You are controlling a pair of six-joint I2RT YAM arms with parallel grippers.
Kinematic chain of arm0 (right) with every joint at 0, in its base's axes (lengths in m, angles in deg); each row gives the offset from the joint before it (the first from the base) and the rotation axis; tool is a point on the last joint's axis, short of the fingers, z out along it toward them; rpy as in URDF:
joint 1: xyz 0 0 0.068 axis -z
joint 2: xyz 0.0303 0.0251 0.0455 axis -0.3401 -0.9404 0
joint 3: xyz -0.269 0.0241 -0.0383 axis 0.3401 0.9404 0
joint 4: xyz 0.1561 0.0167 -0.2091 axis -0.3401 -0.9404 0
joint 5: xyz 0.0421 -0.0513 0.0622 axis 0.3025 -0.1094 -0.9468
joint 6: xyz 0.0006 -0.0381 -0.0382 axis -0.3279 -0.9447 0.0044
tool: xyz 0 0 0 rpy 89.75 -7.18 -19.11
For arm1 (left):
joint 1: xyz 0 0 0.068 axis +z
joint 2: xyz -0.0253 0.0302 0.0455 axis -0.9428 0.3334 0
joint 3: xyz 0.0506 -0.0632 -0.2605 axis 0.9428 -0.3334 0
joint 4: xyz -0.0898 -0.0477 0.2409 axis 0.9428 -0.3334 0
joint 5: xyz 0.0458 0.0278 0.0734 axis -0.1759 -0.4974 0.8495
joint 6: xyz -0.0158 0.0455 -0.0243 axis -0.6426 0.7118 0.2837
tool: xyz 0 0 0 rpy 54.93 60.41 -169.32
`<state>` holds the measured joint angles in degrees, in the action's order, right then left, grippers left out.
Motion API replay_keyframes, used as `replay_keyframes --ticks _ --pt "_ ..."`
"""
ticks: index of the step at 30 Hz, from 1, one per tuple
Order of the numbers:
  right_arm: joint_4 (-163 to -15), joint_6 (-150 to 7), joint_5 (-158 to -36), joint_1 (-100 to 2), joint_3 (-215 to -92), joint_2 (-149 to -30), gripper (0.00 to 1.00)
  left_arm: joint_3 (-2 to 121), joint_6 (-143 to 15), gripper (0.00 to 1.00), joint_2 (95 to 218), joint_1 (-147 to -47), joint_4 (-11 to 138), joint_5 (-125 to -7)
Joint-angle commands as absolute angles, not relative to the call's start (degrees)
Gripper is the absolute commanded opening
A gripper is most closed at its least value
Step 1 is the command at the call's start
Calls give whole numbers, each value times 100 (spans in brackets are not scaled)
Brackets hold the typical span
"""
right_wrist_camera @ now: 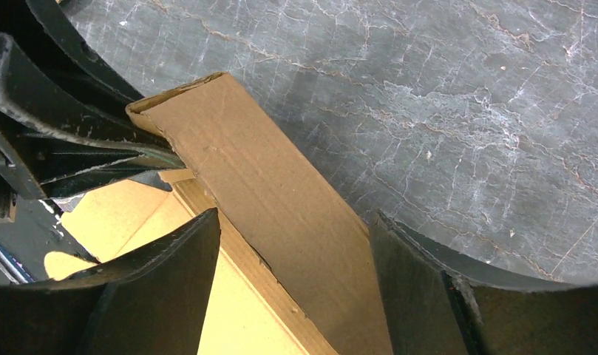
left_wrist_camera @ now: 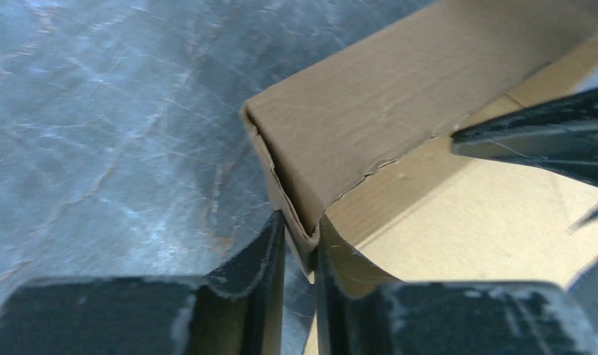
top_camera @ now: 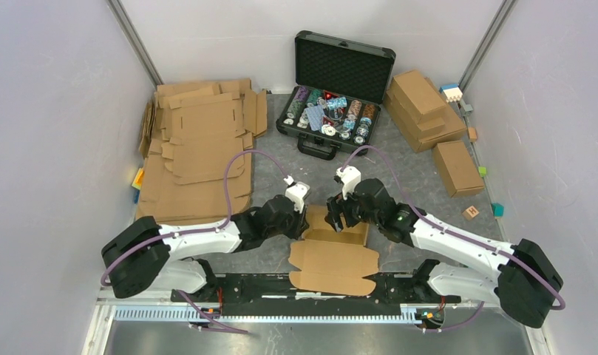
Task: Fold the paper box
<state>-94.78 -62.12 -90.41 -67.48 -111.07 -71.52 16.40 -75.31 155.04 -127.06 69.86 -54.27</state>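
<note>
The left gripper [left_wrist_camera: 299, 222] is pinched nearly closed on the box [left_wrist_camera: 369, 111]. Its two fingers [left_wrist_camera: 255, 274] clamp the near corner where a raised brown wall ends, and the cardboard edge sits squeezed between them. Past the tips the wall runs away up and to the right, with the box's pale inner floor on its right side and the grey marbled table [left_wrist_camera: 96, 133] on its left. The right gripper [right_wrist_camera: 296, 218] stands wide open, straddling the same wall. One finger hangs over the box's inside and the other over the table outside, with the wall passing between them; whether either pad touches it I cannot tell. Straight ahead of the right gripper, at the wall's far end, are the left gripper's dark fingers. From above, the two grippers meet almost tip to tip over the raised part of the box, and the flat lid flap [top_camera: 333, 268] lies on the near side of both, towards the arm bases. Beyond the left gripper lies a stack of flat sheets [top_camera: 199, 148]. Beyond the right one is an open black case [top_camera: 340, 81] of chips, and off to its right are folded boxes [top_camera: 429, 111].
</note>
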Motion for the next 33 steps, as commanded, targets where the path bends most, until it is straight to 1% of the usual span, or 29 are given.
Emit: replay_keyframes --ticks 1,4,13,14,15,16,17,21,25,27,29,30,31,32,33 --pt "-9439 -6007 -9054 -6823 -11013 -6980 78 2051 -8043 17 15636 -12960 6448 -4121" --pt "-9398 -5876 -8959 -6943 -10966 -6871 77 2241 -8172 3 15764 -13110 6204 -3674" --pt "-9519 -5625 -8134 -7506 -10956 -6763 75 2541 -8226 3 16012 -13457 5793 -2865" --pt "-9520 -5615 -8105 -7524 -10956 -6752 75 2566 -8226 12 16024 -13472 5788 -2823" --pt "-9516 -5604 -8104 -7541 -10957 -6747 75 2582 -8217 24 16040 -13491 5809 -2808" --pt "-9520 -5598 -8104 -7551 -10965 -6741 75 2577 -8216 31 16049 -13504 5853 -2787" --pt "-9520 -5587 -8093 -7559 -10973 -6732 74 2563 -8224 35 16064 -13510 5937 -2769" --pt "-9495 -5522 -8083 -7600 -10967 -6708 74 2523 -8251 39 16204 -13511 6143 -2645" --pt "-9435 -5433 -8069 -7622 -10888 -6670 73 2482 -8324 36 16365 -13505 6502 -2373" --pt "-9400 -5372 -8062 -7629 -10845 -6670 72 2405 -8324 39 16384 -13507 6747 -2279" --pt "-9369 -5311 -8069 -7637 -10803 -6671 72 2377 -8275 45 16421 -13512 6893 -2220" --pt "-9355 -5283 -8061 -7647 -10778 -6667 72 2378 -8252 45 16447 -13512 6916 -2189" --pt "-9338 -5260 -8047 -7657 -10754 -6658 72 2363 -8230 43 16464 -13506 6966 -2147" --pt "-9320 -5228 -8035 -7667 -10724 -6653 71 2348 -8215 36 16464 -13504 7024 -2121" --pt "-9316 -5221 -8021 -7671 -10699 -6635 71 2326 -8203 27 16465 -13504 7048 -2086"
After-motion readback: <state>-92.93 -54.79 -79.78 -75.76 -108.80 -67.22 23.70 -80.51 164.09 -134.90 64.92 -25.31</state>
